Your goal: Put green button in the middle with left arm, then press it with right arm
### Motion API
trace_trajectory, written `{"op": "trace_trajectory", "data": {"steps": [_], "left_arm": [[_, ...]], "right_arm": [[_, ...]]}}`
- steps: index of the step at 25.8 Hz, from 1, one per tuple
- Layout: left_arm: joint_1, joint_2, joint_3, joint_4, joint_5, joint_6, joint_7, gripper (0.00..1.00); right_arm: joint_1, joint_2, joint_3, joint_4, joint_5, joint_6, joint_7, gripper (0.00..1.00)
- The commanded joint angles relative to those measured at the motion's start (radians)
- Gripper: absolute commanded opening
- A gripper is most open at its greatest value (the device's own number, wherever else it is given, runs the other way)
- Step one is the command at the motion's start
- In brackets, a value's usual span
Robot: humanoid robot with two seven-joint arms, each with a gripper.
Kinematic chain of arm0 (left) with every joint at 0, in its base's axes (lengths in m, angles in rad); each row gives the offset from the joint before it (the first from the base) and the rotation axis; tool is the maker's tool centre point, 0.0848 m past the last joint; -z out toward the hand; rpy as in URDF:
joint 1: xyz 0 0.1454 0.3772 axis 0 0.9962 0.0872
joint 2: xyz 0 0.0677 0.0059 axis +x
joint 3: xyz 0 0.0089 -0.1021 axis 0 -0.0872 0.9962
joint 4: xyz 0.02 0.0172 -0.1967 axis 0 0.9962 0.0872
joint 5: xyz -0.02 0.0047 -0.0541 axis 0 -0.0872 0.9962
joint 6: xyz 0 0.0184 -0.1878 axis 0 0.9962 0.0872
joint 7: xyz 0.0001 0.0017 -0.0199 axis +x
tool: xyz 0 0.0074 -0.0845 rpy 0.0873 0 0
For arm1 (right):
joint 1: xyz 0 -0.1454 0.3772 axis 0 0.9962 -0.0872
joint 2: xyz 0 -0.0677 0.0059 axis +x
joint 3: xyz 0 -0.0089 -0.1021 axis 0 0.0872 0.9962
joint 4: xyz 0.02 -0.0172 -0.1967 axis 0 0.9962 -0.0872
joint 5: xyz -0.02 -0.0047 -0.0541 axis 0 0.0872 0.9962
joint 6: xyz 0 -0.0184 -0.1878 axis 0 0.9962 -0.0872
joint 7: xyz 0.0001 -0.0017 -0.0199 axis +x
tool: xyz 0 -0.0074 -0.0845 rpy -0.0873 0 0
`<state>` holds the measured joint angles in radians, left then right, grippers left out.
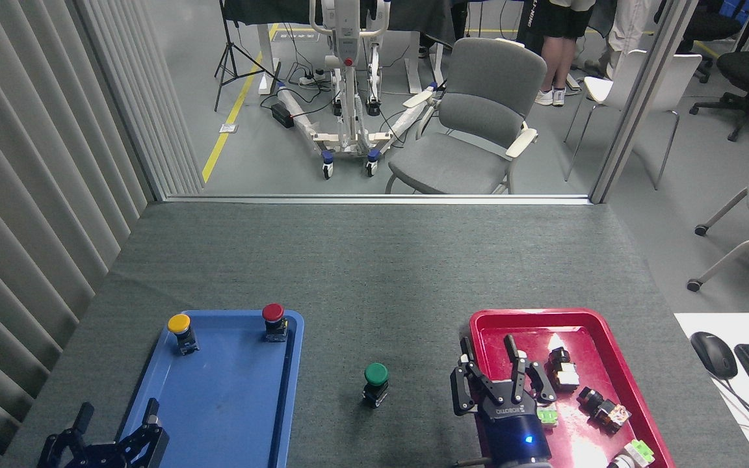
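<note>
The small push-button with a domed green cap on a short black body stands upright, alone on the dark grey felt-like table covering at lower centre, between the blue plastic tray and the red plastic tray. It looks light, rigid and top-heavy, likely to tip; the black body is the better place to grip, the smooth cap the place to press. The right gripper, fingers spread and empty, hangs over the red tray's left edge. The left gripper, bottom left, is also spread and empty.

The small push-button with a round green cap and black body stands upright, alone, on the dark grey felt-like table covering.
</note>
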<state>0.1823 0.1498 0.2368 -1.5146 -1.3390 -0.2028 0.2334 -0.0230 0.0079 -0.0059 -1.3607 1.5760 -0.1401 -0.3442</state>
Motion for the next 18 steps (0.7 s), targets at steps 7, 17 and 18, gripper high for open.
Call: {"op": "trace_trajectory", "data": {"steps": [7,17,18], "left_arm": [[-0.015,-0.001,0.019,0.002,0.047,-0.013,0.014,0.99],[0.0,0.002,0.022,-0.026,0.073,-0.018,0.004,1.0],[0.0,0.002,0.022,-0.024,0.073,-0.018,0.004,1.0]], "right_arm": [[0.066,-0.008,-0.04,-0.008,0.01,0.017,-0.012,1.0],[0.161,-0.014,-0.039,-0.084,0.016,0.023,0.05,1.0],[0.169,-0.014,-0.034,-0.089,0.025,0.036,0.09,1.0]]}}
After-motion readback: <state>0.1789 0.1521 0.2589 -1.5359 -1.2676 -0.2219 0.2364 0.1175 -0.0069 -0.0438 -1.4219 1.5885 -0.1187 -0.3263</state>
